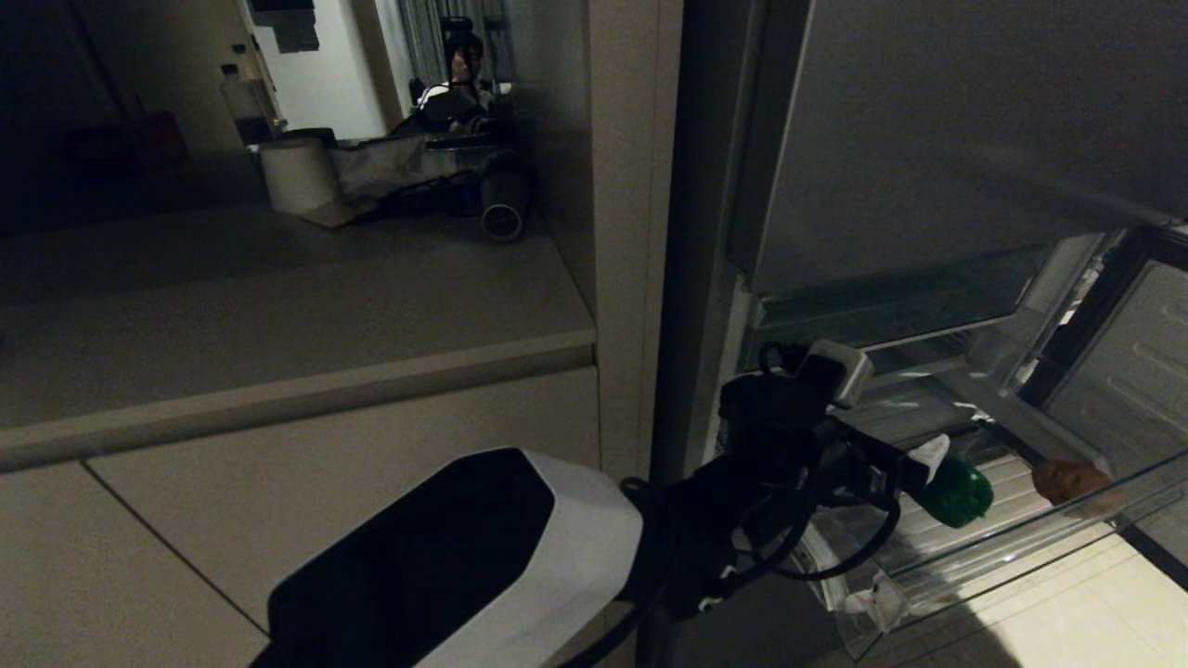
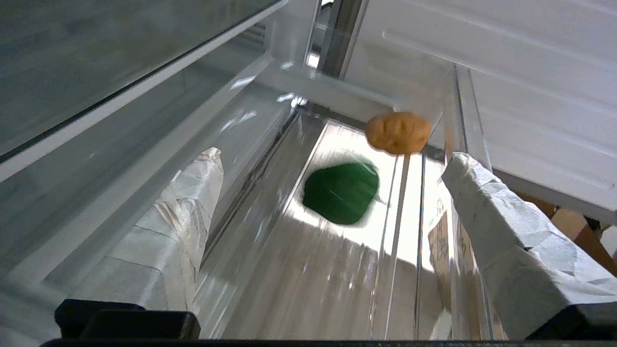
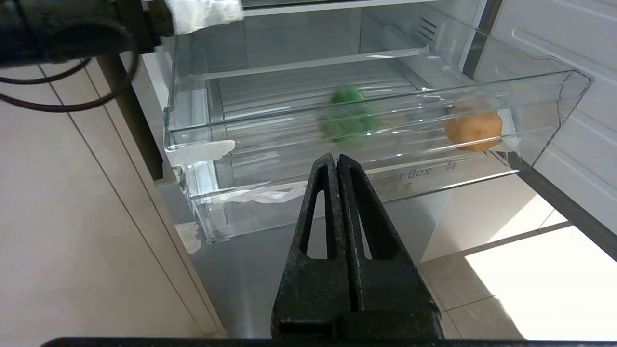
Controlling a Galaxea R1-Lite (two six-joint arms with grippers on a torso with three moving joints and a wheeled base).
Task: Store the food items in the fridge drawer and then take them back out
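My left end effector (image 2: 332, 164) hangs over the pulled-out clear plastic fridge drawer (image 3: 289, 193), its white-wrapped fingers (image 2: 496, 231) spread apart and gripping nothing. Below them a blurred, rounded green food item (image 2: 341, 193) is in the drawer's middle, apparently dropping onto the ribbed floor. The tan-brown, rough-skinned potato (image 2: 397, 132) rests in a far corner, at one o'clock from the green item in the left wrist view. Both sit well inside the low front lip, so storing looks nearly done. My right end effector (image 3: 336, 161) idles outside the drawer front, its black fingers pressed together.
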